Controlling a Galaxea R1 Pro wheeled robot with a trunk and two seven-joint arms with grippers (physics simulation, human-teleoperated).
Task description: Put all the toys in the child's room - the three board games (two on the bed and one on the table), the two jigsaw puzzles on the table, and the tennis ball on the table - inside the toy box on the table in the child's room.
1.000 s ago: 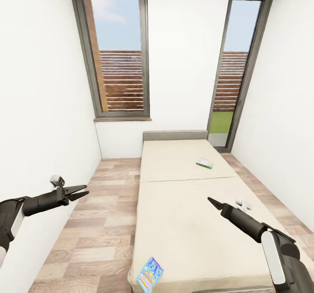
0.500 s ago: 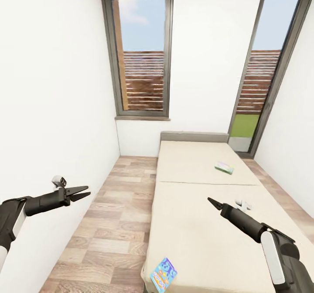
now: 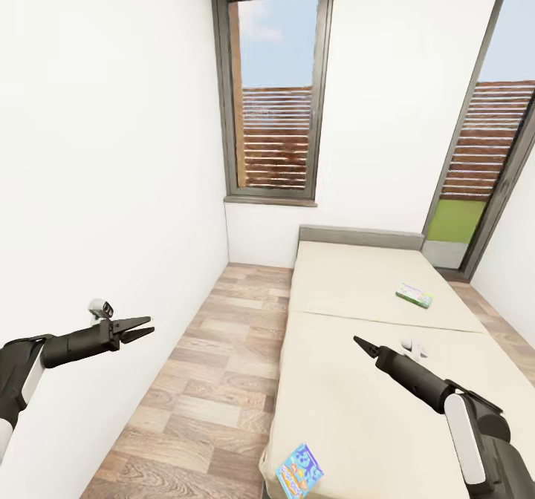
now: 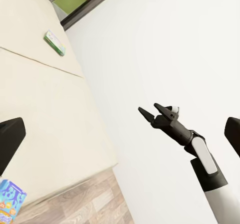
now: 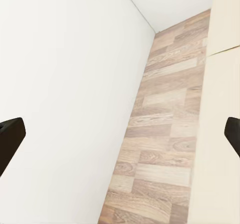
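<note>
Two board games lie on the bed [image 3: 349, 380]. The small blue one [image 3: 299, 471] sits at the mattress's near corner, below and to the left of the right claw [image 3: 362, 346], well apart from it. The white-green one [image 3: 414, 295] lies flat on the far mattress section, beyond that claw and a little to its right. Two tall windows [image 3: 276, 90] stand in the far wall.

The left claw [image 3: 139, 328] is spread a little, its two fingers forked apart, holding and touching nothing, over the plank floor [image 3: 215, 380] beside the white wall. Its arm reaches forward nearly level. In the left wrist view the right claw [image 4: 152, 112] shows its fingers slightly parted and empty. Its arm rises from the lower right, angled forward and inward above the bed.
</note>
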